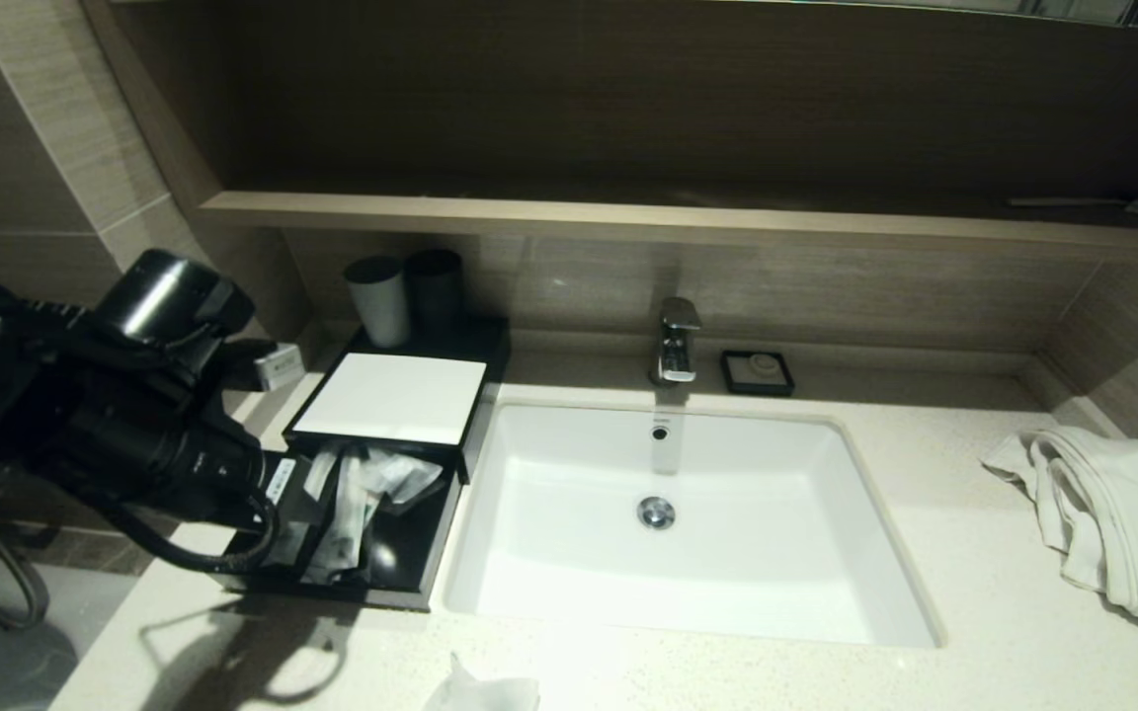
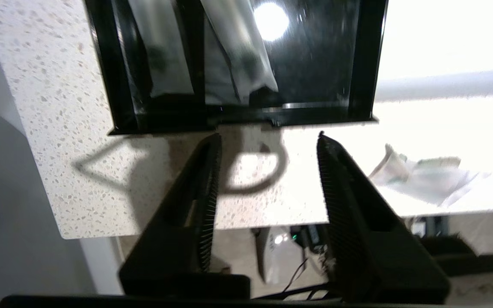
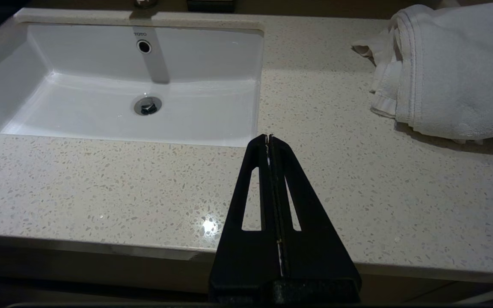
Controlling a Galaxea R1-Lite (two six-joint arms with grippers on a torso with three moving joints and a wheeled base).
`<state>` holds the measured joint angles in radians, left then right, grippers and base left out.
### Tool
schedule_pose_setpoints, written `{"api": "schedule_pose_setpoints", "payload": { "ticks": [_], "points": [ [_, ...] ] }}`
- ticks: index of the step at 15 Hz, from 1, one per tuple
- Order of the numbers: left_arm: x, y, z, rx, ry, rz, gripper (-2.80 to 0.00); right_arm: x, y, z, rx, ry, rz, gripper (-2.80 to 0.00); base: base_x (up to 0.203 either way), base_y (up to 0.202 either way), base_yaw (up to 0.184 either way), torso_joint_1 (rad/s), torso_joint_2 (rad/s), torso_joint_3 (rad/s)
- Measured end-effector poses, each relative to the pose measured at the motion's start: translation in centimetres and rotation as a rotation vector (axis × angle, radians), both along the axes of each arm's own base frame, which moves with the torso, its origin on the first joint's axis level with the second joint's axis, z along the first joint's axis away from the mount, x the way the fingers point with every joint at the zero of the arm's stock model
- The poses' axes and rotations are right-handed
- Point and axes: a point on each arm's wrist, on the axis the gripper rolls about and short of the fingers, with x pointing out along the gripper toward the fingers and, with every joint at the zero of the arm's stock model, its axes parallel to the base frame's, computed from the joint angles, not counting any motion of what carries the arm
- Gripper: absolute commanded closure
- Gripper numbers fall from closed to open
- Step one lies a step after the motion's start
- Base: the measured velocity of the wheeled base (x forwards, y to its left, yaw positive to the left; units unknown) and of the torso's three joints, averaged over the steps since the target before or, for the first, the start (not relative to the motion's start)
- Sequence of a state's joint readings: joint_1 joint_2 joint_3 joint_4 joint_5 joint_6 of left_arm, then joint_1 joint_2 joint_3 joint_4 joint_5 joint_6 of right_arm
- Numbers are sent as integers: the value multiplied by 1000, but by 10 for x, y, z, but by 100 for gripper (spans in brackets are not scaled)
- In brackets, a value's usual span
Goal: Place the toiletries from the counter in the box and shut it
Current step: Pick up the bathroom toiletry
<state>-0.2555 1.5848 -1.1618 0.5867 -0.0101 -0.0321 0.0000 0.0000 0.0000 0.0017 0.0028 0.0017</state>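
Note:
The black box (image 1: 486, 348) with its white top panel stands left of the sink, and its front drawer (image 1: 407, 589) is pulled out. Several clear-wrapped toiletries (image 1: 357, 494) lie in the drawer; in the left wrist view they are the wrapped sticks (image 2: 242, 51). One white packet (image 1: 486, 691) lies on the counter (image 1: 974, 553) near its front edge, and the left wrist view shows this packet (image 2: 422, 182) too. My left gripper (image 2: 268, 137) hovers open and empty over the counter, just before the drawer's front wall (image 2: 246, 117). My right gripper (image 3: 268, 137) is shut on nothing at the counter's front, right of the sink.
A white sink basin (image 1: 688, 592) with a tap (image 1: 676, 341) fills the middle. Behind it is a small black soap dish (image 1: 757, 372). Two cups (image 1: 401, 296) stand behind the box. A folded white towel (image 1: 1112, 513) lies at the far right. My left arm (image 1: 154, 434) reaches in from the left.

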Motion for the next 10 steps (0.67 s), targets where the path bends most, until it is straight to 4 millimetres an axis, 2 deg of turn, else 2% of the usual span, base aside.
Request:
{"api": "schedule_pose_setpoints", "payload": {
  "ticks": [4,10],
  "points": [
    [-24,-20,-9,-36,22,-196,0,0,0,0,0,0,0,0,0,0,0,0,0,0],
    [-35,-63,-16,-51,13,-386,0,0,0,0,0,0,0,0,0,0,0,0,0,0]
  ]
}}
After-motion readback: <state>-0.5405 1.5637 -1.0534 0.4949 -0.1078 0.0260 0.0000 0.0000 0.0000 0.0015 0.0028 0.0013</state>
